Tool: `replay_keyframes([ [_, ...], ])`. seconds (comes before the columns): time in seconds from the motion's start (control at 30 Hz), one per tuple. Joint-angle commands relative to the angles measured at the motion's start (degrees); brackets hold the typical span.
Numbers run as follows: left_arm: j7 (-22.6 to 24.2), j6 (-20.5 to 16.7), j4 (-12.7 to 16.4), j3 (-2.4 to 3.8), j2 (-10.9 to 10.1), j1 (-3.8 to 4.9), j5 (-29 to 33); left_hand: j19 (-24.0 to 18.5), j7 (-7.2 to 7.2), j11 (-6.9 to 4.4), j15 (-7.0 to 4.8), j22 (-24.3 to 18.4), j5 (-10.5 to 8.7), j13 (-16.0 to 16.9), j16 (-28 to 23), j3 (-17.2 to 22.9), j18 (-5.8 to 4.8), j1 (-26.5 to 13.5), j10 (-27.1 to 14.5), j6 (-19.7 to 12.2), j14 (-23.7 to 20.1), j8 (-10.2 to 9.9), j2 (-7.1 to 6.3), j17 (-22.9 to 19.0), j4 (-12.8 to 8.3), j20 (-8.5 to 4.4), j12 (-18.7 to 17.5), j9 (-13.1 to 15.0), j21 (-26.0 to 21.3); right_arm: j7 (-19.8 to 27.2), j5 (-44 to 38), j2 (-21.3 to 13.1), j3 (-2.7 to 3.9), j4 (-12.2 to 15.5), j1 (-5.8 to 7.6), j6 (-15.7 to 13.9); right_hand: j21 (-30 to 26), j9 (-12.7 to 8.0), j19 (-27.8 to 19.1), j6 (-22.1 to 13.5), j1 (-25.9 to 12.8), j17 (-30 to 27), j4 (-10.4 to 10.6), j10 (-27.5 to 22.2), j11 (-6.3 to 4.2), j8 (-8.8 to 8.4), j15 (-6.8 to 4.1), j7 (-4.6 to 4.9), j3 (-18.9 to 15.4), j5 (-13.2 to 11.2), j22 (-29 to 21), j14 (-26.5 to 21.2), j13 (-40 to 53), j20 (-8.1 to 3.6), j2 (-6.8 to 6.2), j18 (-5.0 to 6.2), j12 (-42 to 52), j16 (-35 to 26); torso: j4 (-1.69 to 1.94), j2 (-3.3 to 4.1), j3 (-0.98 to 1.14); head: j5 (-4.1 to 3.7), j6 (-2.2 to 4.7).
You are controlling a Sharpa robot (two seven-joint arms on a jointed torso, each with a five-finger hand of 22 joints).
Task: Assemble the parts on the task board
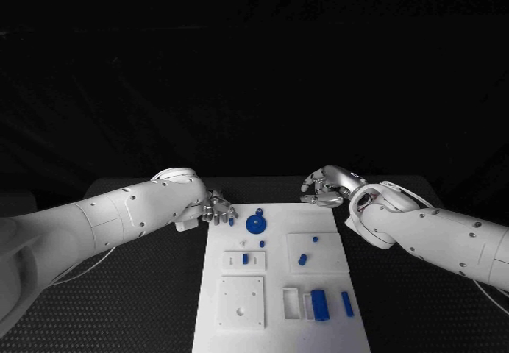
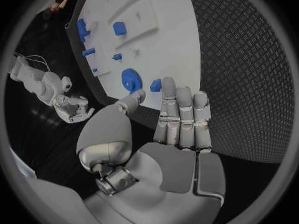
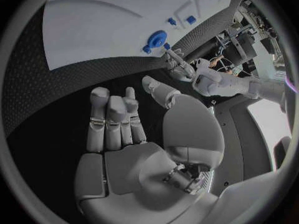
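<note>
No legible writing on task board (image 1: 278, 312); parts (image 1: 318, 304) seemingly unmarked.

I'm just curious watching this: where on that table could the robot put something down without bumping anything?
The black table lies bare on both sides of the white task board, under each arm. On the board, a bare patch runs along its far right corner. It is crowded around the blue disc by the left hand.

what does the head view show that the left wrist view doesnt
Head view alone: the whole white square plate at the near end of the task board. Left wrist view alone: the left hand from the palm side, palm bare, fingers straight and holding nothing. Both: the blue gear, the small blue parts and the right hand.
</note>
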Motion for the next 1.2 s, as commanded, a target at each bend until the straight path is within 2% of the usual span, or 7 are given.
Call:
replay_keyframes([
  [0.03, 0.89, 1.18, 0.05, 0.01, 0.23, -0.31, 0.20, -0.44, -0.01, 0.08, 0.01, -0.07, -0.24, -0.07, 0.08, -0.22, -0.85, 0.16, -0.43, -0.28, -0.26, -0.15, 0.83, -0.09, -0.30, -6.54, 0.04, -0.06, -0.05, 0.46, -0.05, 0.05, 0.03, 0.01, 0.00, 0.37, -0.35, -0.08, -0.29, 0.39, -0.26, -0.09, 0.29, -0.42, -0.08, -0.22, 0.07, 0.72, -0.08, 0.37, 0.58, -0.24, -0.05, -0.07, -0.41, 2.24, -0.33, -0.24, -0.01, 0.03, 0.00, 0.00, -0.03],
  [0.27, 1.01, 1.04, -0.33, 0.02, 0.60, -0.66, 0.35, -0.47, -0.01, 0.07, 0.01, -0.09, -0.21, -0.09, 0.20, -0.41, -0.80, 0.44, -0.46, -0.30, -0.25, -0.08, 1.53, -0.16, -0.80, -6.50, 0.19, -0.13, 0.05, 0.46, -0.05, 0.08, 0.03, 0.04, 0.00, 0.37, -0.36, -0.09, -0.29, 0.40, -0.26, -0.09, 0.29, -0.42, -0.08, -0.22, 0.08, 0.73, -0.08, 0.38, 0.58, -0.24, -0.06, -0.07, -0.41, 2.24, -0.33, -0.25, 0.00, 0.03, -0.02, -0.01, -0.11],
  [0.73, 1.18, 0.95, -0.58, 0.01, 0.75, -0.68, 0.36, -0.58, 0.02, 0.10, 0.06, -0.20, -0.20, -0.20, 0.27, -0.63, -0.77, 0.57, -0.63, -0.38, -0.34, 0.00, 2.99, -0.33, -1.34, -6.43, 0.29, -0.27, 0.13, 0.47, -0.05, 0.11, 0.03, 0.00, 0.00, 0.40, -0.38, -0.09, -0.29, 0.41, -0.25, -0.08, 0.27, -0.42, -0.07, -0.23, 0.09, 0.73, -0.08, 0.40, 0.59, -0.24, -0.06, -0.07, -0.40, 2.24, -0.32, -0.25, 0.03, -0.01, -0.01, -0.12, -0.19],
  [0.93, 1.47, 0.93, -0.90, 0.01, 0.87, -0.68, 0.73, -0.70, 0.02, 0.09, 0.08, -0.29, -0.21, -0.32, 0.40, -0.54, -0.73, 1.12, -0.70, -0.37, -0.38, 0.16, 4.97, -0.49, -2.23, -6.38, 0.43, -0.39, 0.25, 0.48, -0.05, 0.16, 0.03, -0.02, 0.00, 0.45, -0.38, -0.09, -0.29, 0.41, -0.25, -0.08, 0.27, -0.43, -0.07, -0.24, 0.09, 0.74, -0.08, 0.40, 0.60, -0.24, -0.07, -0.07, -0.39, 2.24, -0.32, -0.26, 0.01, 0.01, 0.02, -0.03, -0.21],
  [1.07, 1.65, 1.10, -1.17, 0.01, 0.93, -0.68, 0.83, -0.77, 0.01, 0.08, 0.09, -0.35, -0.15, -0.42, 0.52, -0.07, -0.73, 2.31, -0.74, -0.30, -0.41, 0.32, 6.73, -0.61, -3.35, -6.35, 0.55, -0.48, 0.39, 0.47, -0.05, 0.16, 0.03, -0.03, 0.00, 0.47, -0.39, -0.10, -0.29, 0.41, -0.25, -0.08, 0.27, -0.43, -0.07, -0.24, 0.09, 0.74, -0.08, 0.41, 0.60, -0.24, -0.07, -0.07, -0.39, 2.24, -0.32, -0.26, 0.01, 0.01, 0.04, -0.02, -0.22],
  [1.2, 1.91, 1.32, -1.29, 0.01, 0.94, -0.68, 0.84, -0.89, -0.04, 0.06, 0.14, -0.41, -0.09, -0.50, 0.60, 0.15, -0.78, 3.22, -0.81, -0.06, -0.51, 0.55, 7.83, -0.73, -4.50, -6.30, 0.64, -0.52, 0.51, 0.47, -0.05, 0.17, 0.03, -0.04, 0.00, 0.49, -0.39, -0.10, -0.29, 0.42, -0.24, -0.08, 0.27, -0.43, -0.07, -0.24, 0.09, 0.74, -0.08, 0.41, 0.60, -0.24, -0.07, -0.07, -0.38, 2.24, -0.32, -0.26, 0.00, 0.00, 0.03, -0.01, -0.23],
])
